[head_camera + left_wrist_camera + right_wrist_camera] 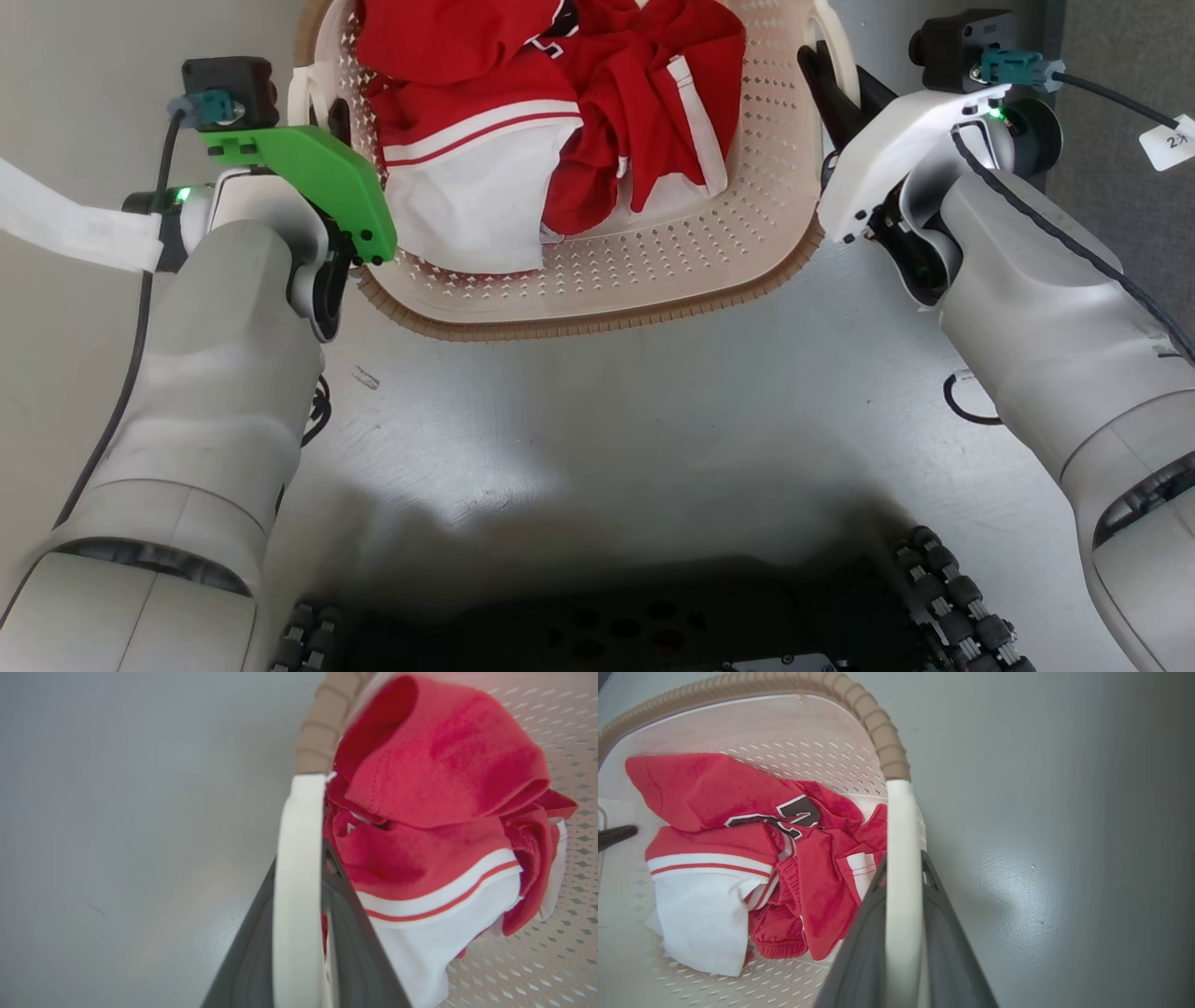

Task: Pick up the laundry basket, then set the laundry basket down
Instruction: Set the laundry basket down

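**Laundry basket** (653,252), loaded with red-and-white clothing (560,93), sits between the two arms at the top of the head view, over the grey floor (597,420). Whether its base rests on the floor cannot be told.

**Left gripper** (334,114): fingers closed on the left white handle (299,812), one dark finger on either side.

**Right gripper** (826,75): fingers likewise closed on the right white handle (903,858).

**Step in hand (judged):** the two-handed grasp is made, and this is the set-down phase.

**Next move:** both grippers should open and let go of the handles.
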Available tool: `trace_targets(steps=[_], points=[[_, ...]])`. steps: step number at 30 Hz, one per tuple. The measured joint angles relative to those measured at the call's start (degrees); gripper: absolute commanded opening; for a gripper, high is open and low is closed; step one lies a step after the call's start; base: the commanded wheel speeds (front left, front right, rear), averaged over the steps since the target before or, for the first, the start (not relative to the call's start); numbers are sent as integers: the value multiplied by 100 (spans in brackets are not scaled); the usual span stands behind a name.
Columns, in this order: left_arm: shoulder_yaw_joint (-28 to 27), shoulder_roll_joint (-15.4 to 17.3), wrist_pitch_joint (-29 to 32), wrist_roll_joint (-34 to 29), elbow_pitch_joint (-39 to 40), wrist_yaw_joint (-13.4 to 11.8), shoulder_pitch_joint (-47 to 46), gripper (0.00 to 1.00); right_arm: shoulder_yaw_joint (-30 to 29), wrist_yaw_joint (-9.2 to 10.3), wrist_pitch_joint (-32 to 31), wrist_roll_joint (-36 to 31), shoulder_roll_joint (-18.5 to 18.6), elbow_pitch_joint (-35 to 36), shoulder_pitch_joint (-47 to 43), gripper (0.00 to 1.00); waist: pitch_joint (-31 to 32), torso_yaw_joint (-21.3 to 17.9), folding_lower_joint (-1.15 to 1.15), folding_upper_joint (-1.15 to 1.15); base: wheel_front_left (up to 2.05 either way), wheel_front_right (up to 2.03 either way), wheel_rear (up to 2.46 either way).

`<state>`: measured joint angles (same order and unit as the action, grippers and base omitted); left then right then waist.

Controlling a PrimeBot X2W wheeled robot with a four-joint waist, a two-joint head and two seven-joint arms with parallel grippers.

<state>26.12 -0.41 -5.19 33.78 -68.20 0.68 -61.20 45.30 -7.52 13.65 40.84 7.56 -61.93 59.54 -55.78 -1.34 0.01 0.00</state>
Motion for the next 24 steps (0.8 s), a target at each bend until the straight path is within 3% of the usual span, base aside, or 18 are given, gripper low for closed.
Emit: trace_targets(steps=[15,16,17,18,24], points=[[30,-23,-125,-45,-172,36,-26,0,113,0,44,3,-36,-86,1,0,8,19,0,0,0,0,0],[26,-23,-135,-44,-174,42,-26,11,114,0,44,8,-40,-86,2,2,12,19,0,0,0,0,0],[22,-23,-149,-35,-175,47,-27,77,126,1,45,9,-42,-77,6,67,17,19,0,0,0,0,0],[22,-21,-145,-26,-187,81,-36,100,138,2,46,9,-41,-54,18,98,22,18,0,0,0,0,0],[-4,185,-201,-20,-233,92,-125,100,180,0,52,9,70,20,91,100,62,19,0,0,0,0,0]])
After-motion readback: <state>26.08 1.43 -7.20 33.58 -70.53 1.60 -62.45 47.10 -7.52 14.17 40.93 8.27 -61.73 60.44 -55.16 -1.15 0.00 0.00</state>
